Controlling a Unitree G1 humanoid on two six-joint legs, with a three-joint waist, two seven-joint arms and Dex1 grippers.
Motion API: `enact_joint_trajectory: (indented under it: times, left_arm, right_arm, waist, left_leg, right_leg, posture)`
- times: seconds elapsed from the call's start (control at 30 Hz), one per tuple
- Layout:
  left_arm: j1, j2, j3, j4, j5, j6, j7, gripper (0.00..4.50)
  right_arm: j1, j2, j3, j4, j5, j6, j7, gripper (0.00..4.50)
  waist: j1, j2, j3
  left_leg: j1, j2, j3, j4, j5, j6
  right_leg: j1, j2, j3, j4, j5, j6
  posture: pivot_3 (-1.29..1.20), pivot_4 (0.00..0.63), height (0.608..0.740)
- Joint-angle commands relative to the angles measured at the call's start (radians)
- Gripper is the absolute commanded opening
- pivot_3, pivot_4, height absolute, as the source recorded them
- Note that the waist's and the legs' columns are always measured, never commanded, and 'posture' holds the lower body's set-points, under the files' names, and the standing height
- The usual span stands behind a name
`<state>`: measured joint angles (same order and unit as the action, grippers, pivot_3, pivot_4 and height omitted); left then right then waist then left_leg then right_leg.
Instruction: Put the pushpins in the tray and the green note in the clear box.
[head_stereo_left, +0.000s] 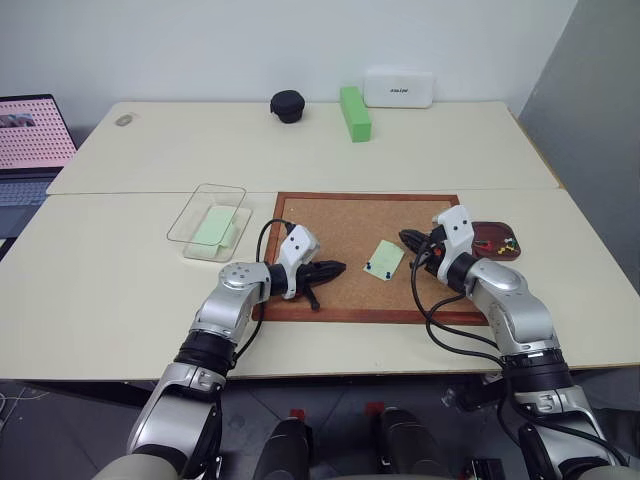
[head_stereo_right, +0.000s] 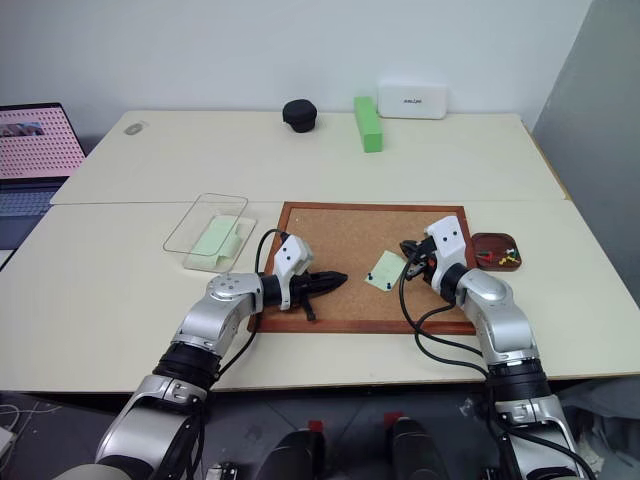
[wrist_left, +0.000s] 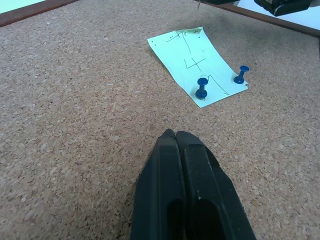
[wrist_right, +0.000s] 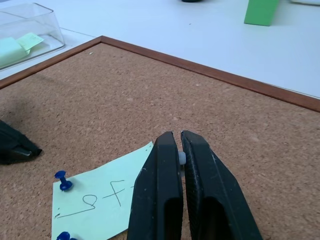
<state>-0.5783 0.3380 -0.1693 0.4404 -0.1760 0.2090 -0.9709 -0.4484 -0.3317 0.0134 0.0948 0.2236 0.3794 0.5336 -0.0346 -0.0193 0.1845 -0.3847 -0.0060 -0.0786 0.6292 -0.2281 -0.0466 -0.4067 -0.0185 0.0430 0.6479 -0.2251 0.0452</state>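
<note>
Corkboard (head_stereo_left: 340, 225), left claw (wrist_left: 175, 134) level, closed, right claw (wrist_right: 179, 145) perhaps pinching pin.

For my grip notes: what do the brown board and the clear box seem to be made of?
Brown speckled board: likely cork, matte and grainy, inside a reddish frame that looks like wood. Clear rectangular box: probably glossy plastic; the table and a green slip show through its walls.
</note>
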Motion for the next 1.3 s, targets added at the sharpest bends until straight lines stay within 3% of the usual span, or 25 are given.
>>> enact_joint_trajectory:
  times: [0.03,0.2,0.63,0.77,0.93,1.3]
  left_arm:
    - [-0.006,-0.003,-0.006,0.006,0.012,-0.001,-0.004,0.0]
    - [0.003,-0.002,-0.011,0.009,0.014,0.0,-0.013,0.0]
    - [-0.015,-0.011,-0.019,0.032,0.029,-0.008,-0.02,0.0]
    - [-0.012,-0.007,-0.014,0.031,0.033,-0.006,-0.025,0.0]
    - [-0.008,-0.004,-0.015,0.023,0.039,-0.009,-0.027,0.0]
    - [-0.013,-0.011,-0.014,0.026,0.04,-0.018,-0.027,0.0]
  right_arm:
    - [-0.034,-0.033,-0.108,-0.017,-0.034,-0.026,-0.127,0.1]
    - [-0.056,-0.102,-0.185,0.085,-0.099,-0.044,-0.254,0.1]
    - [-0.153,-0.156,-0.239,0.287,-0.071,-0.004,-0.25,0.1]
    - [-0.149,-0.159,-0.244,0.296,-0.079,0.001,-0.276,0.79]
    - [-0.132,-0.161,-0.23,0.289,-0.096,-0.004,-0.277,2.06]
    - [-0.11,-0.154,-0.212,0.269,-0.109,-0.014,-0.268,4.38]
  waist:
    - [0.001,0.0,0.0]
    - [0.002,0.0,0.0]
    - [0.0,0.0,0.0]
    - [0.0,0.0,0.0]
    - [0.0,0.0,0.0]
    - [0.0,0.0,0.0]
  left_leg:
    - [0.0,0.0,0.0,0.0,0.0,0.0]
    - [-0.001,-0.001,0.0,0.0,0.0,0.0]
    - [0.0,0.0,0.001,0.0,0.0,0.0]
    - [0.0,-0.001,0.001,0.0,0.0,0.0]
    - [0.0,0.0,0.001,0.0,0.0,0.0]
    - [0.0,0.0,0.001,0.0,0.0,0.0]
  right_leg:
    - [0.0,0.0,0.0,0.0,0.0,0.0]
    - [0.0,-0.001,0.0,-0.001,0.0,0.0]
    - [0.0,0.0,0.001,-0.001,0.0,0.0]
    - [0.0,0.0,0.001,-0.001,0.0,0.0]
    - [0.0,0.0,0.001,-0.001,0.0,0.0]
    - [0.0,0.0,0.001,-0.001,0.0,0.0]
  posture:
    - [0.0,0.15,0.74]
    - [0.0,0.15,0.74]
    - [0.0,0.15,0.74]
    - [0.0,0.15,0.74]
    - [0.0,0.15,0.74]
    - [0.0,0.15,0.74]
